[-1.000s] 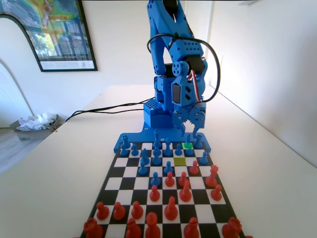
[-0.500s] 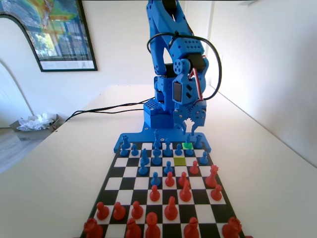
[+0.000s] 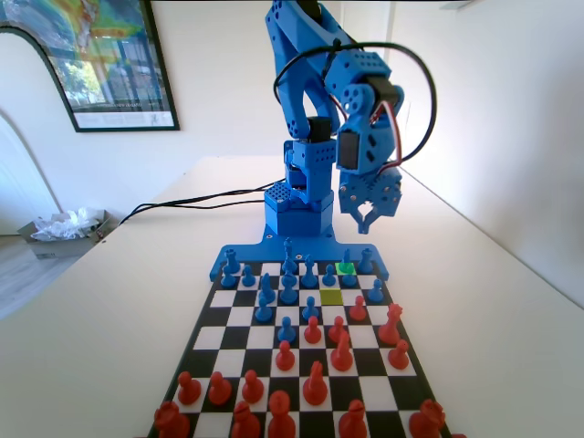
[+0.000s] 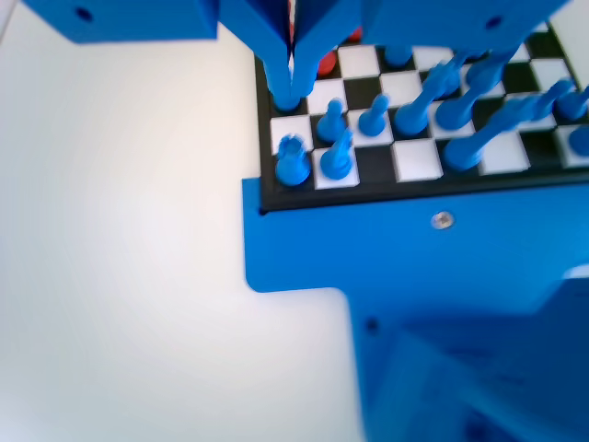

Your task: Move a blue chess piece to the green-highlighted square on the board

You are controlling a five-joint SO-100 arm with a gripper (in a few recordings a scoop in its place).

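Board (image 3: 301, 347) of black and white chequers lies on the pale surface (image 3: 109, 319), its far edge against the blue arm's base. Green-highlighted square (image 3: 345, 268) sits in the far row near the board's right corner in the fixed view. Above that corner hangs the pincer (image 3: 369, 217), clenched and empty, clear of the pieces.
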